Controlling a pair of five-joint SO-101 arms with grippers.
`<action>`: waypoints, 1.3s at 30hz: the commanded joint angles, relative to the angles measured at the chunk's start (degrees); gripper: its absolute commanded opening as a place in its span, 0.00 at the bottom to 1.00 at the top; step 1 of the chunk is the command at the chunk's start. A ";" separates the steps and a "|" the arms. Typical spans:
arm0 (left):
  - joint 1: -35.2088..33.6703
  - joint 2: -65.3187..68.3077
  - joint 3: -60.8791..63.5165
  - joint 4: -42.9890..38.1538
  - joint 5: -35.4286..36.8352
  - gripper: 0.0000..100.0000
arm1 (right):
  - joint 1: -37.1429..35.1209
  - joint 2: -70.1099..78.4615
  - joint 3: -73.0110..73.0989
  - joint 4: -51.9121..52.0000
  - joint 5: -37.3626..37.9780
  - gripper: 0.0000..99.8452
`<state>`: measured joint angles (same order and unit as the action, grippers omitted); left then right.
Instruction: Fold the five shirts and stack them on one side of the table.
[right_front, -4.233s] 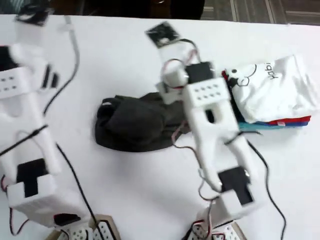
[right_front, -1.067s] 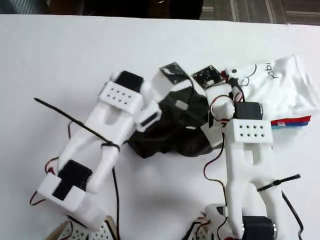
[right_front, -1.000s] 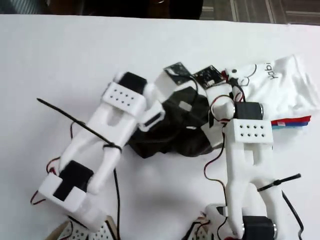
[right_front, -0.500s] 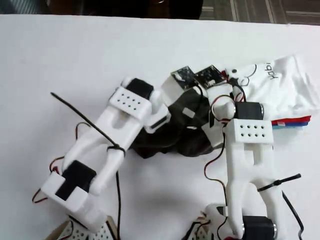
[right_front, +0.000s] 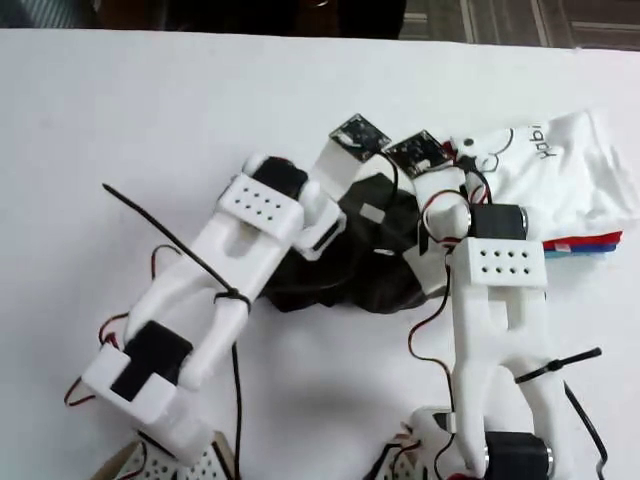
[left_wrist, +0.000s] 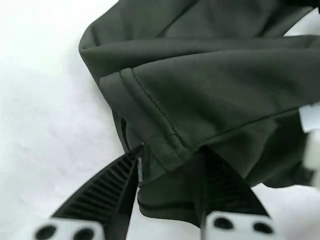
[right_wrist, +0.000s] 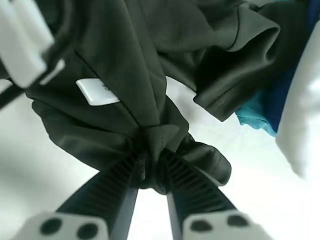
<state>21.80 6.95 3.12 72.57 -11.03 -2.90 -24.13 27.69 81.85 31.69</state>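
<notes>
1. The flat white table (right_front: 150, 100) carries 1 crumpled dark shirt (right_front: 360, 265) of grey-green fabric. It is bunched in an unfolded heap near the table's centre.
2. A stack of folded shirts (right_front: 560, 170) lies at about 2 o'clock from the heap, toward the table's right edge. A white printed shirt is on top, with red and blue edges showing beneath it.
3. In the right wrist view, a hemmed sleeve of the dark shirt lies just beside a teal layer (right_wrist: 255, 117) at the foot of the stack. Whether the 2 touch cannot be told.
4. The left arm (right_front: 220, 270) comes in from 7 o'clock and ends over the heap's 10 o'clock side.
5. The left gripper (left_wrist: 167, 187) has its 2 black ribbed fingers a moderate way apart. A thick fold of the shirt's stitched hem is wedged between them and appears clamped.
6. The right arm (right_front: 495, 300) comes in from 6 o'clock and ends over the heap's 3 o'clock side.
7. The right gripper (right_wrist: 152, 172) has its fingers drawn almost together. They pinch a narrow ridge of the same dark fabric.
8. A small white rectangular label (right_wrist: 97, 92) lies on the shirt's upper surface, between the 2 grippers.
9. The 2 wrist units stand near each other at the heap's 12 o'clock edge.
</notes>
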 joint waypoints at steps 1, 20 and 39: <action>0.70 -0.26 -0.22 -0.79 0.44 0.18 | 0.48 -2.77 -0.26 -0.31 -0.09 0.02; 1.32 -0.70 -0.31 -1.05 -1.41 0.03 | 0.48 -2.77 -0.70 -0.66 -0.18 0.02; -0.18 -1.14 -0.75 0.18 -2.11 0.03 | -0.66 -2.77 -24.26 13.05 -8.18 0.16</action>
<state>19.43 7.12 3.21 72.40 -12.88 -3.16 -24.13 8.00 92.04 24.04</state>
